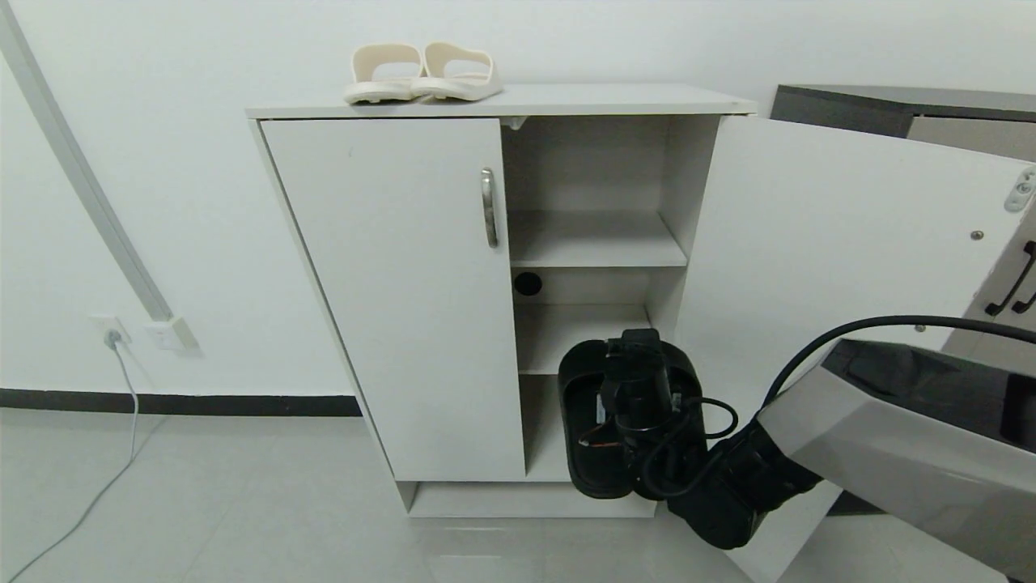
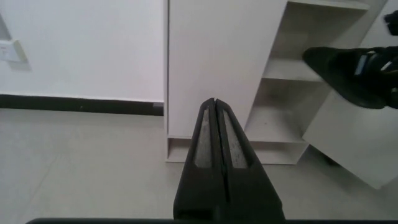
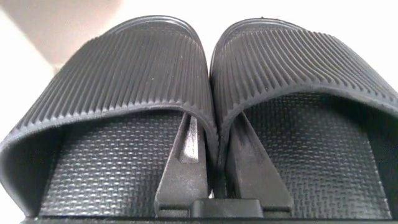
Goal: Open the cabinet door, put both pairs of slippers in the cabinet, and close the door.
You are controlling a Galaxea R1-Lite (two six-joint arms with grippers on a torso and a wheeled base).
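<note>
Gripping a pair of black ribbed rubber slippers (image 3: 137, 74) by their adjoining inner strap edges, the right gripper (image 3: 216, 143) holds them clenched at the lower right opening of the white wooden cabinet (image 1: 615, 99). The left gripper (image 2: 214, 107) hangs low with its jaws pressed together on nothing. The right door (image 1: 817, 243) stands swung wide beside the arm; the left door (image 1: 396, 291) is closed. On the cabinet top rests a pair of cream slide slippers (image 1: 422, 73). A grey cable (image 1: 121, 437) trails from a wall socket (image 1: 112, 332).

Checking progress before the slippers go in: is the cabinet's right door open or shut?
Open. The right door stands swung wide, baring the shelves behind it.
</note>
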